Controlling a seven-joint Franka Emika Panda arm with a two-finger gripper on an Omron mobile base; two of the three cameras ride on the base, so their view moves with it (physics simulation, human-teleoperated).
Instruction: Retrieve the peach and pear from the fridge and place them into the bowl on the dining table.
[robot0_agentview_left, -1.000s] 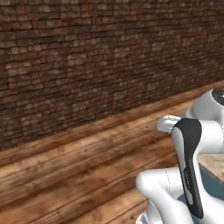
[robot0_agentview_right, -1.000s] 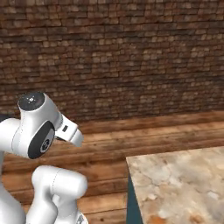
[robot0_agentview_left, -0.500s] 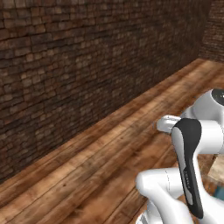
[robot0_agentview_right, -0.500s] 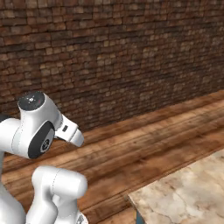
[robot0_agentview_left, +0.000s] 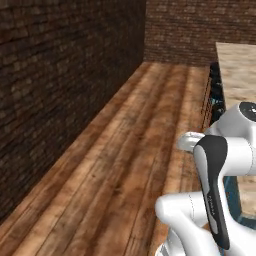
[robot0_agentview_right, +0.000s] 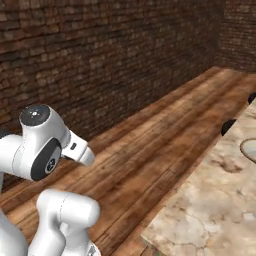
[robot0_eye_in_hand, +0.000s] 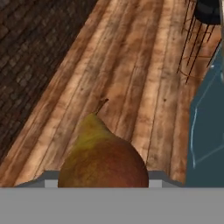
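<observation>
While the gripper (robot0_eye_in_hand: 103, 186) is clamping shut on the pear (robot0_eye_in_hand: 103, 157), the fruit is sitting low in the hand view, between the fingertips. Its skin is showing yellow-green at the narrow neck, reddish brown over the rounded body, with a thin stem poking toward the plank floor (robot0_eye_in_hand: 131, 65). Beige marbled dining table (robot0_agentview_right: 215, 200) is lying at right.

In the hand view the pear (robot0_eye_in_hand: 103, 157) sits at the bottom middle, over the floor (robot0_eye_in_hand: 127, 65). The tabletop (robot0_agentview_right: 210, 200) fills the right base view's lower right, maybe with the bowl (robot0_agentview_right: 249, 149) at its right edge.
</observation>
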